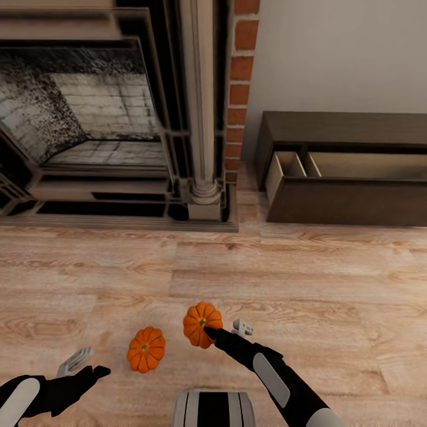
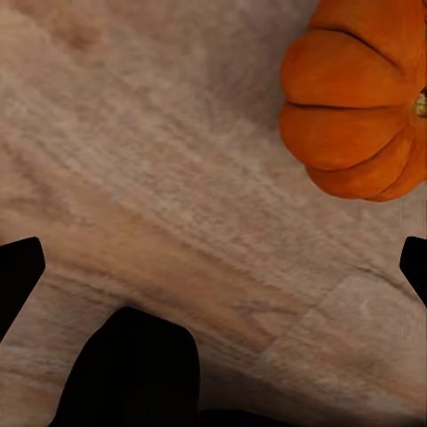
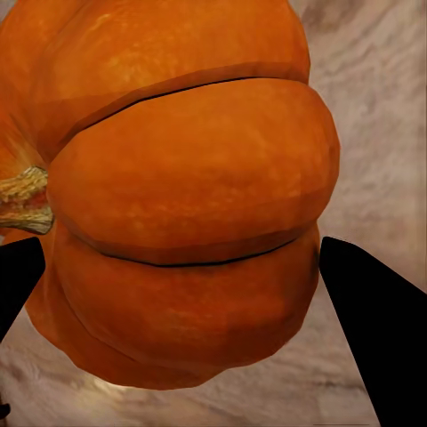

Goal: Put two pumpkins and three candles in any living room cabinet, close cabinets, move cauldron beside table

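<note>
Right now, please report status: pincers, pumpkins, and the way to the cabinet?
Right pincer around one pumpkin, grip unconfirmed. Left pincer open, empty; second pumpkin on floor. Cabinet drawer open; nothing in the way.

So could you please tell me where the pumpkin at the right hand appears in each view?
Head view: pumpkin low centre, at the right hand.
Right wrist view: pumpkin close up between the fingers.
Left wrist view: I cannot tell which pumpkin that is.
Shared landmark: wood floor.
</note>
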Robot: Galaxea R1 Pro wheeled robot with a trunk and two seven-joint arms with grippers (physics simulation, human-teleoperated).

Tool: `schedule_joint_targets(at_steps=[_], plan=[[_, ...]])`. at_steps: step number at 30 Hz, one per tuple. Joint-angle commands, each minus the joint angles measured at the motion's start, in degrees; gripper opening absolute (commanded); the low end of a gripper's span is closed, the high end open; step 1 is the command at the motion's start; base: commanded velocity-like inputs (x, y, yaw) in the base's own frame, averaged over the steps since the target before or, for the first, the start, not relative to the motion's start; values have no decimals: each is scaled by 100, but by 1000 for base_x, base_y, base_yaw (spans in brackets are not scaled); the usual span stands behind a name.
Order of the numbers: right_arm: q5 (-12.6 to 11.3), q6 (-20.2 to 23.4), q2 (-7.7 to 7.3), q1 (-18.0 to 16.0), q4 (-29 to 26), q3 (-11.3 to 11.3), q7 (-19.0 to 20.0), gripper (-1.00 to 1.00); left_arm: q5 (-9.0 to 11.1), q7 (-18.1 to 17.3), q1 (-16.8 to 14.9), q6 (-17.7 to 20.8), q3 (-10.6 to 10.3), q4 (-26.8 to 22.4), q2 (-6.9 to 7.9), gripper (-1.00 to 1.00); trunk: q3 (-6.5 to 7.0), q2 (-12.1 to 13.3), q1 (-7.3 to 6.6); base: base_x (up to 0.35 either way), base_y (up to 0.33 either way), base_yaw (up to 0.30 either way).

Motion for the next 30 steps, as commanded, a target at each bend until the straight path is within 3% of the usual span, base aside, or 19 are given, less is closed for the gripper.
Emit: schedule_joint_targets(at_steps=[1,15,26,30], plan=[[-7,1,0,-1,-7,1,-18,-100,-1,-13,0,0,0,4,2,100,-23,-2,2,0,0,0],[-8,-5,1,-1,-21,14,-8,-100,-78,-530,0,0,17,11,178,100,-333,-20,38,0,0,0],[27,-17,37,3,-20,27,-19,-100,-79,-552,0,0,17,-8,179,100,-333,-20,38,0,0,0],[43,-12,50,4,-29,41,-19,-100,-77,-561,0,4,17,-11,179,100,-422,-26,49,0,0,0]])
